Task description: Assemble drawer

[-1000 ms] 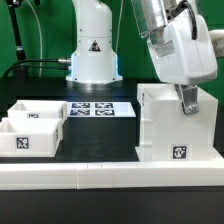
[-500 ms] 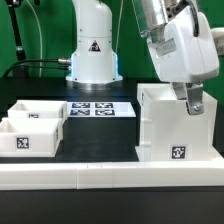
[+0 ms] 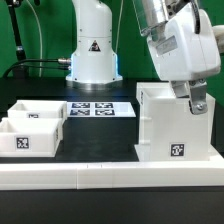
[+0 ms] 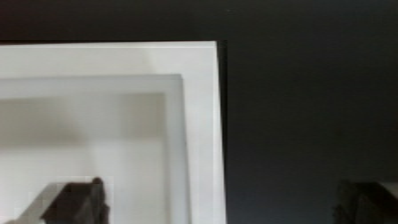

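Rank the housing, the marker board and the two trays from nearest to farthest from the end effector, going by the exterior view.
1. Housing, just under the end effector, on the exterior view's right.
2. Marker board, mid-table, further back.
3. Back tray and front tray, on the exterior view's far left; too close to call.

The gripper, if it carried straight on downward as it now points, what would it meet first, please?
Most likely the housing: the wrist view shows its side wall lying between the open fingers of the gripper, so they would probably straddle it. Depth is unclear.
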Action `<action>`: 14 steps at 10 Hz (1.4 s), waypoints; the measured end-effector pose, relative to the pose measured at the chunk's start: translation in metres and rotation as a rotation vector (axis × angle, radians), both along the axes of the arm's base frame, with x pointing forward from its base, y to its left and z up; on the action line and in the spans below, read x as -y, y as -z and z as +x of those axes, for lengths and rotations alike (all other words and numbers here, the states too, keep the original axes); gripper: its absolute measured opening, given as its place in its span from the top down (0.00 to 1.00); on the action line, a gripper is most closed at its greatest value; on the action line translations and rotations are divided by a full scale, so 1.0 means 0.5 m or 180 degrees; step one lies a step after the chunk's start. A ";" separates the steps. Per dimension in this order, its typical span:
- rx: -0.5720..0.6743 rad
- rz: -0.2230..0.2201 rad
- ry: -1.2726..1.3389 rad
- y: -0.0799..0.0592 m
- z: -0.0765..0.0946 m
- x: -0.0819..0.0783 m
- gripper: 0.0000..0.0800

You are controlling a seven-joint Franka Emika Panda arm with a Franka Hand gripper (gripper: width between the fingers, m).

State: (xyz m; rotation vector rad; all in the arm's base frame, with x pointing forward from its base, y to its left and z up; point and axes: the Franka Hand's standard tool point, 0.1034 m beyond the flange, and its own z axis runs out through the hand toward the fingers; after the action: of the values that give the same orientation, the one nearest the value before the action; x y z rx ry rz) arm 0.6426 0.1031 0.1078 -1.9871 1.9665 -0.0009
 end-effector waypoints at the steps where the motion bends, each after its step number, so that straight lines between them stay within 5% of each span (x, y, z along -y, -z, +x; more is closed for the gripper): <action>1: 0.0062 -0.0030 -0.0171 -0.019 -0.014 0.004 0.19; 5: 0.0280 -0.0145 -0.0622 -0.089 -0.058 0.065 0.19; 9: 0.0349 -0.0263 -0.1089 -0.080 -0.061 0.062 0.19; 14: 0.0549 -0.0818 -0.3218 -0.059 -0.108 0.168 0.19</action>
State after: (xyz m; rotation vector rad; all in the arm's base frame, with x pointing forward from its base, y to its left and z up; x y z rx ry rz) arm 0.5886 0.0192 0.1373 -2.8049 0.7201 -0.1747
